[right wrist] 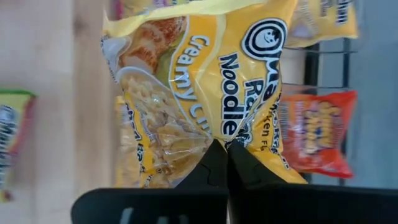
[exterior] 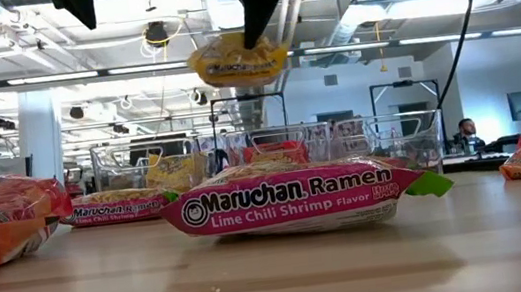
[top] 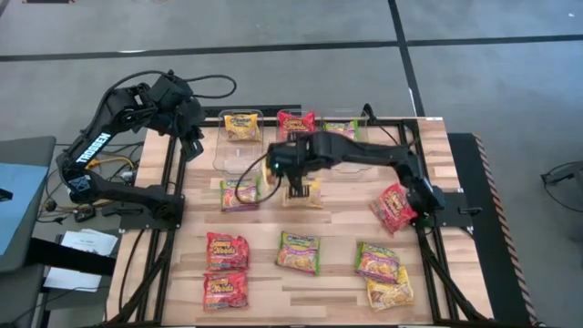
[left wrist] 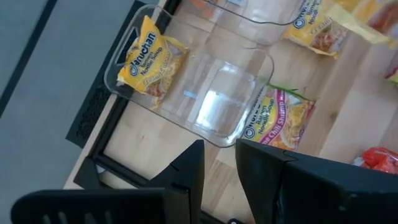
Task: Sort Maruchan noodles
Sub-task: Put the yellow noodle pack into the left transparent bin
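right hand [right wrist: 227,149] pinched shut on a yellow packet [right wrist: 199,81], lifted over mid-bench so I can carry it to the yellow bin [top: 239,138] | left hand [left wrist: 219,163] part open, empty, waiting by the far left corner

High view: three bins [top: 239,150] stand in a row at upper centre of the counter [top: 337,287], one packet [top: 242,126] in the leftmost. Right gripper [top: 299,187] at frame centre holds a lifted packet [top: 303,192] just below the bins. Further packets [top: 299,252] lie in the lower half; left gripper [top: 193,146] sits upper left.
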`<state>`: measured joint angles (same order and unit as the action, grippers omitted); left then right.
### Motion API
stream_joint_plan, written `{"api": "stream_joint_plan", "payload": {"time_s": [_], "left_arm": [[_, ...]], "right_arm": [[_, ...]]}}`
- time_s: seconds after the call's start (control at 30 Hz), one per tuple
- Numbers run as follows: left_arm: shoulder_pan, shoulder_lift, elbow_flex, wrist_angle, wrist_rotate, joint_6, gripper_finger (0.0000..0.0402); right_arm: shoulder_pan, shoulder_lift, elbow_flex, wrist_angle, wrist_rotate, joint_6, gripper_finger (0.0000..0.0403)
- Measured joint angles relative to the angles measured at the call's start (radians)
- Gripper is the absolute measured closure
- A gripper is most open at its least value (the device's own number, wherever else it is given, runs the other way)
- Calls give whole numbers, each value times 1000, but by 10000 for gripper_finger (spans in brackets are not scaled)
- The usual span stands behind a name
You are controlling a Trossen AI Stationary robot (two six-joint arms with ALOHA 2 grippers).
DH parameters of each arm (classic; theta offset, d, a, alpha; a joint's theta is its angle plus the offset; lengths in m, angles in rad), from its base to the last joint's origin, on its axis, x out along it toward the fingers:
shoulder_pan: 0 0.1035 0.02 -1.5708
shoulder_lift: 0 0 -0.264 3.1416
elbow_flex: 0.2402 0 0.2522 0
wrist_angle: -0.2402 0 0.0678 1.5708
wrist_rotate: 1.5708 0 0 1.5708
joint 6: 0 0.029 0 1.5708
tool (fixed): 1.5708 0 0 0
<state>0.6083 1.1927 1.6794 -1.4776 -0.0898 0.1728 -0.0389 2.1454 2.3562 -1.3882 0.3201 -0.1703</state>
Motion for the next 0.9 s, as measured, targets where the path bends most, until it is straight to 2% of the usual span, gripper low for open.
{"api": "stream_joint_plan", "payload": {"time_s": [0.33,0.53,0.9], "left_arm": [[0,10,0,-74,13,-48,321],[0,17,0,-74,-23,-87,321],[0,78,0,-68,50,-117,321]], "right_arm": [[-87,-3,0,40,1,-233,398],[-110,-2,0,64,1,-315,397],[-144,-2,0,76,0,-439,396]]}}
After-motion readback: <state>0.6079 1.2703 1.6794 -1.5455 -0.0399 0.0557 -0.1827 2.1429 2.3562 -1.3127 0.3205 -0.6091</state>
